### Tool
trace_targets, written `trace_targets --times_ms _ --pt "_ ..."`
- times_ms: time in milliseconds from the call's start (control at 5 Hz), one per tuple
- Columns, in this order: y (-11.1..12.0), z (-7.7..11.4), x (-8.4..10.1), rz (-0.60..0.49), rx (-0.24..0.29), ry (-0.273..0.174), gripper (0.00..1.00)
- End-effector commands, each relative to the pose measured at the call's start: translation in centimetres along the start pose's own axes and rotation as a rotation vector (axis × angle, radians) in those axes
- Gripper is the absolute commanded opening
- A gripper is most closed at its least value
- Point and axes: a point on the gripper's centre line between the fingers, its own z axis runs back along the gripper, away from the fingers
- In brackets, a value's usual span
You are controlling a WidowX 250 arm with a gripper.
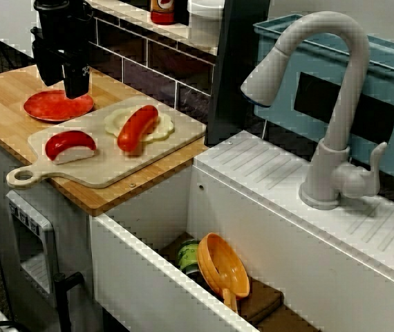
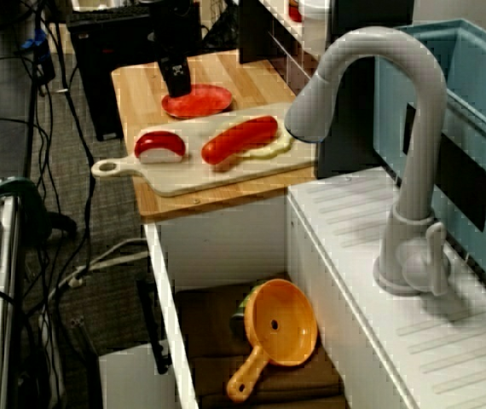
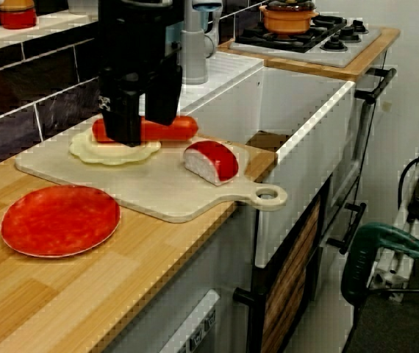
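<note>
Since the black pincer hangs right above the red plate, that's the thing we'd call nearest to it. The plate lies flat on the wooden tabletop, just beside the back edge of the pale cutting board, and nothing sits on it. In the view over the faucet the pincer tip lines up with the plate's left rim. In the view from the front it looks like it's above the plate, not touching.

As for the pincer's state, it's open and empty. In the view from the tabletop end its two dark fingers stand apart with a gap, and we see nothing between them.

On the cutting board we've got a red sausage lying across a pale flat round of dough, and nearer the handle a small white piece with a red top. The board's handle with its hole pokes toward the tabletop's front corner.

Next to the tabletop is a white sink with an orange strainer and a green can down in it, the two touching. A grey faucet stands on the ribbed drainboard behind.
</note>
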Motion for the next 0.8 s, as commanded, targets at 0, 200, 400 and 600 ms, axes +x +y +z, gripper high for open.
trace_targets --times_ms 0,200,400,600 --pt "-1.5 2.0 -1.5 -0.07 0.046 -0.078 1.0" --pt "-2.7 1.4 -2.9 -0.075 0.055 -0.085 1.0" --pt "-3.4 1.2 -3.9 -0.085 0.055 -0.093 1.0" --pt "-3.8 1.1 -4.3 -0.089 0.057 -0.1 1.0"
